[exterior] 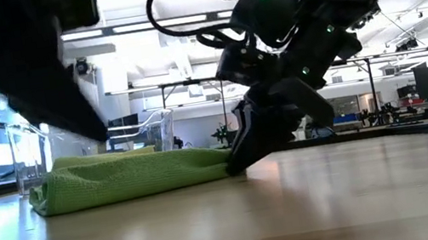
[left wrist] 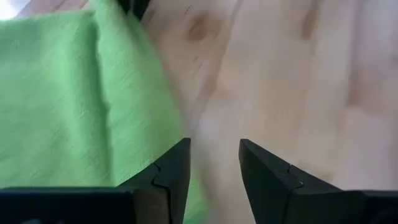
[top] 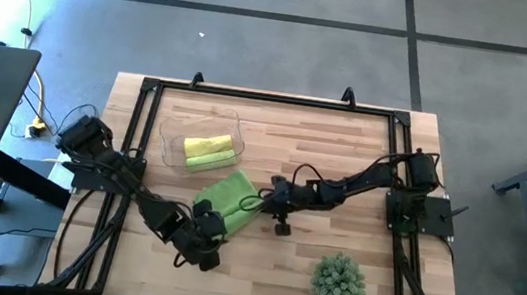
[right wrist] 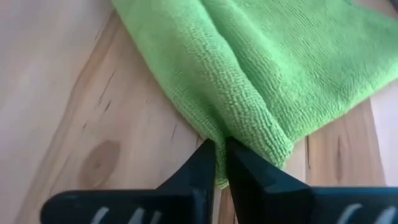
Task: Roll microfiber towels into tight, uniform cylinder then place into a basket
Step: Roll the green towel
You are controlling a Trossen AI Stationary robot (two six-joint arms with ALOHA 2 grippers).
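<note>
Wooden desk (top: 324,145) carries everything. Its see-through basket (top: 174,124) already has two rolled towels. One flat green towel (top: 229,199) lies beside it. Right gripper (right wrist: 221,163) jaws are pinched on its edge. Left gripper (left wrist: 214,163) jaws stand apart, empty. With such a small pinch, the cloth could slip out.

Lime green towel (exterior: 133,178): folded flat on the wooden table (exterior: 297,210), left of centre. Right gripper (exterior: 242,160): descends from upper right, fingertips at the towel's right edge, pinched on the cloth at table level. Left arm (exterior: 24,64): dark, blurred mass, upper left, near. Clear basket (exterior: 160,133): behind the towel, farther back.
</note>
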